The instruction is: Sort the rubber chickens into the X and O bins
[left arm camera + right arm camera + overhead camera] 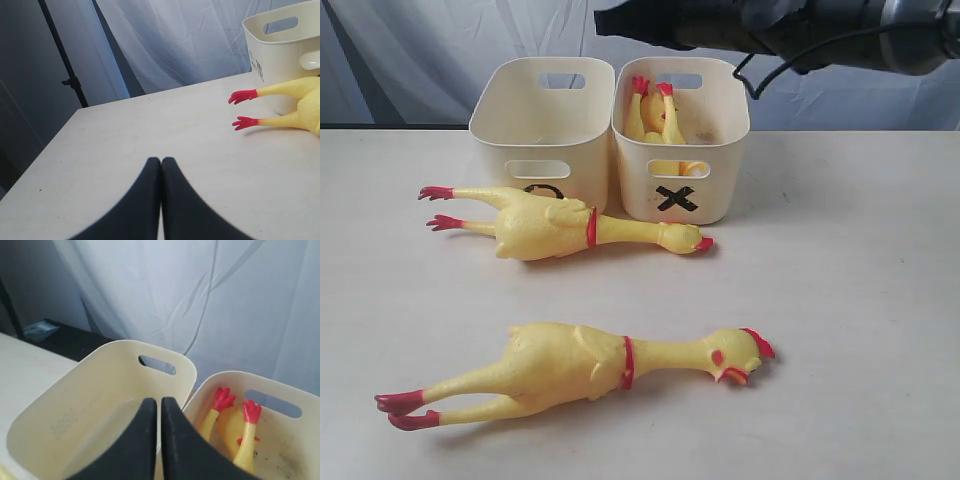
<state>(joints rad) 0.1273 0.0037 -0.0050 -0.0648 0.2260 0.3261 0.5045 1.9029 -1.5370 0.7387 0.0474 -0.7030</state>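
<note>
A small yellow rubber chicken (658, 118) sits feet-up in the cream plastic X tub (715, 185); two larger chickens (545, 225) (570, 360) lie on the counter (840, 300). The left claw (161, 160) and right claw (160, 401) are clenched, empty; the next pick probably needs one opened over a chicken.

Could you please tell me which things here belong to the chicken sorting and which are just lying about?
Job: binned chicken; X bin; O bin; far loose chicken; near loose chicken.
Just there: white curtain; black pole.
</note>
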